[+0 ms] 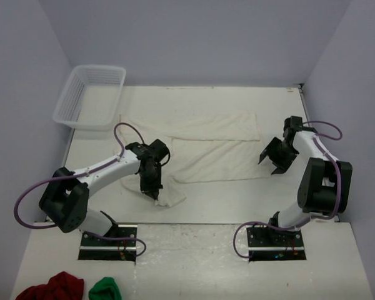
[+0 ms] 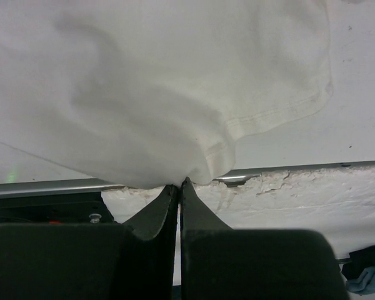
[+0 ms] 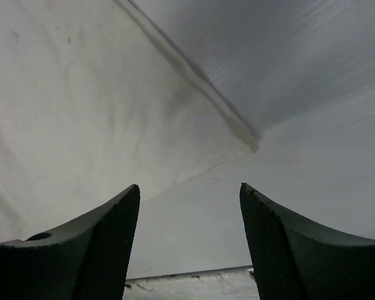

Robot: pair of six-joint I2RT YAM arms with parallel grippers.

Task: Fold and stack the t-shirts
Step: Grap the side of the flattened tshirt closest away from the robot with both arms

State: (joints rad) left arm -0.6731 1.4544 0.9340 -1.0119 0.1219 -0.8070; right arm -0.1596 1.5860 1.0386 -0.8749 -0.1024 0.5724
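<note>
An off-white t-shirt lies partly folded across the middle of the table. My left gripper is shut on the shirt's near left corner; in the left wrist view the closed fingertips pinch a fold of the cloth by a hemmed sleeve edge. My right gripper is open and empty, just off the shirt's right edge. In the right wrist view the open gripper hovers over the table, with cloth at the left.
A white plastic basket stands at the far left corner. A dark red cloth bundle and a small green cloth bundle lie at the near left, in front of the arm bases. Grey walls close in the table.
</note>
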